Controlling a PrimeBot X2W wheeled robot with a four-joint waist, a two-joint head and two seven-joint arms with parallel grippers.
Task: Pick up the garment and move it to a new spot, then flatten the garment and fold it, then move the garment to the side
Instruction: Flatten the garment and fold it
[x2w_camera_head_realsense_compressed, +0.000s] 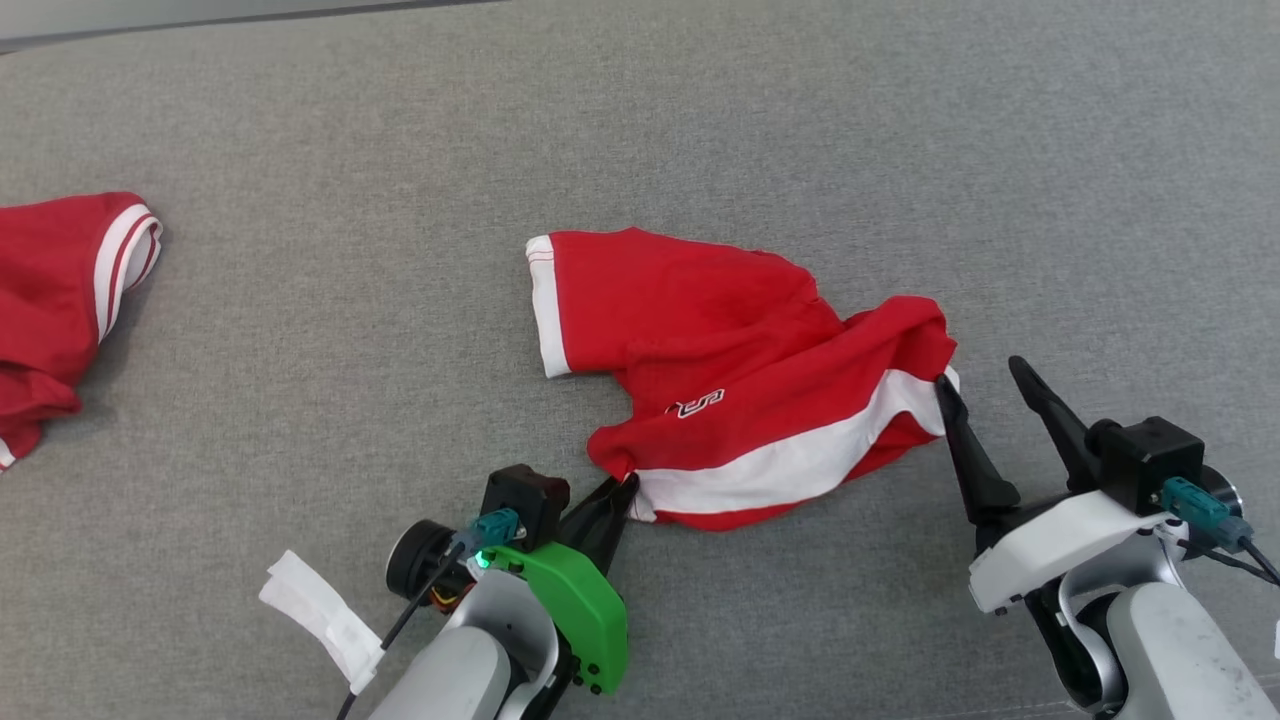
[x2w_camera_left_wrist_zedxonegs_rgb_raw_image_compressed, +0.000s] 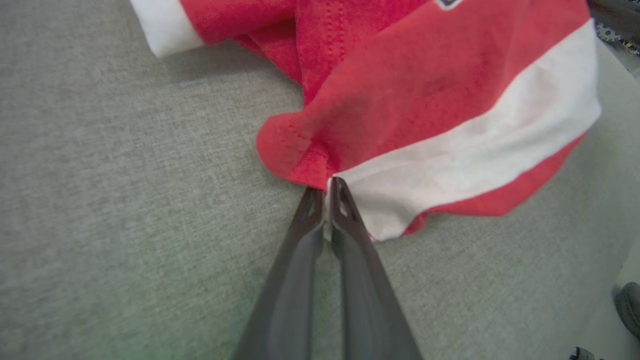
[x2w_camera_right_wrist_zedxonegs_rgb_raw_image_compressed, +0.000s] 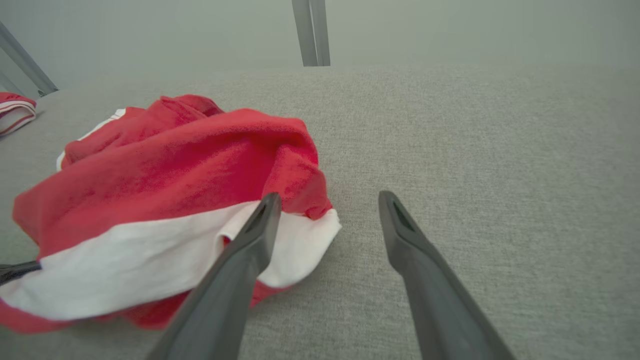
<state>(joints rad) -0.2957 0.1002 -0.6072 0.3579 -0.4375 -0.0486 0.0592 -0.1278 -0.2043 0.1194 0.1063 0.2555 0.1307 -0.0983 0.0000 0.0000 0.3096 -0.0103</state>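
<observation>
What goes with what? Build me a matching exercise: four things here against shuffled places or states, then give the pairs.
Column 1
1. left gripper
2. right gripper
3. garment
4. second red garment

Column 2
A. at the head view's left edge
B. open, at the garment's right end
C. crumpled, between the two grippers
D. shut on the garment's hem

Pairs: 1-D, 2-B, 3-C, 4-A

Mid-table lies the garment (x2w_camera_head_realsense_compressed: 740, 370), bunched on the padded table (x2w_camera_head_realsense_compressed: 400, 150). The left gripper (x2w_camera_head_realsense_compressed: 627, 484) sits at its near-left corner, tips pinched on the hem. The right gripper (x2w_camera_head_realsense_compressed: 978, 371) is at its right end: inner finger against the cloth, outer finger apart over bare table. The second garment (x2w_camera_head_realsense_compressed: 60, 290) lies far left, well apart. The paper tag (x2w_camera_head_realsense_compressed: 320, 605) is beside the left arm.
</observation>
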